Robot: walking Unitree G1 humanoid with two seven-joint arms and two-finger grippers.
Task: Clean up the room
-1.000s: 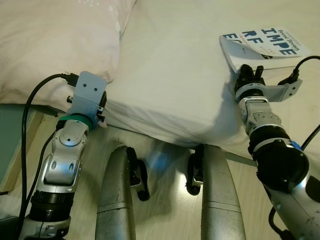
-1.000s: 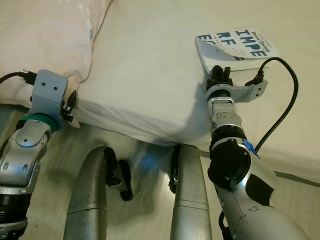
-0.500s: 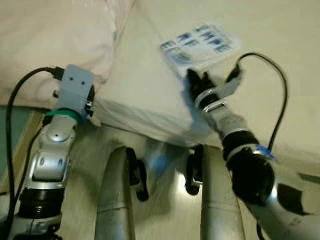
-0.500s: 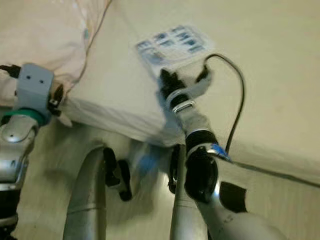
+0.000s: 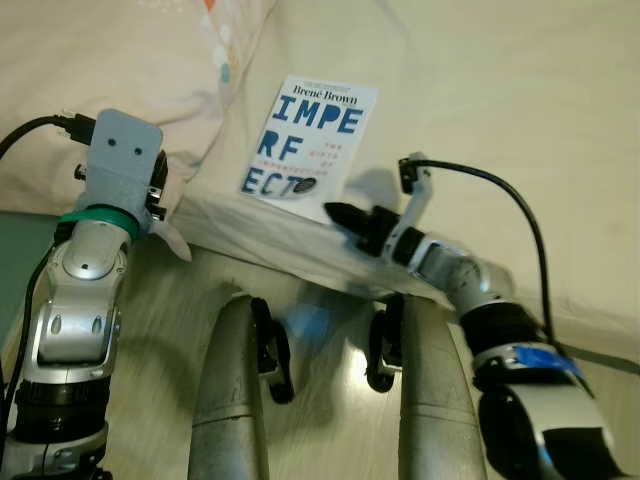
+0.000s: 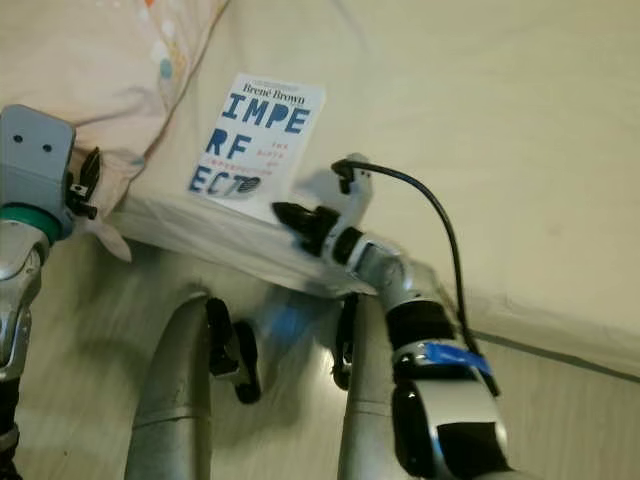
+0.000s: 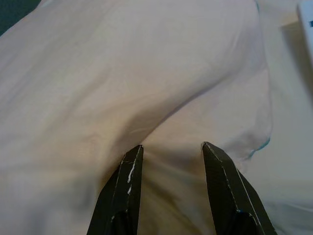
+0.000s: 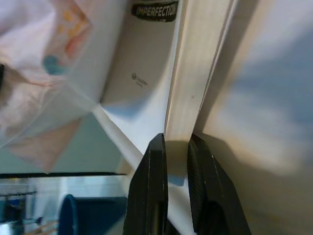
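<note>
A white book (image 5: 310, 145) with blue letters lies on the cream bed (image 5: 480, 80), close to its near edge and beside the pink pillow (image 5: 120, 60). My right gripper (image 5: 337, 213) reaches in from the right and is shut on the book's near corner. In the right wrist view its fingers (image 8: 152, 191) pinch the page edge of the book (image 8: 190, 73). My left gripper (image 7: 171, 149) is open, its fingertips (image 7: 131, 155) pressed against the pillow (image 7: 122, 73). From the head the left gripper's grey wrist mount (image 5: 122, 160) hides those fingers.
My two silver legs (image 5: 230, 400) stand on the wood floor (image 5: 320, 380) against the bed's edge. A teal surface (image 5: 12, 255) lies at the far left. A dark blue bin (image 8: 83, 215) shows beyond the bed in the right wrist view.
My right gripper has swung left across the bed with the book, which now lies turned beside the pillow. The left arm has moved up a little.
</note>
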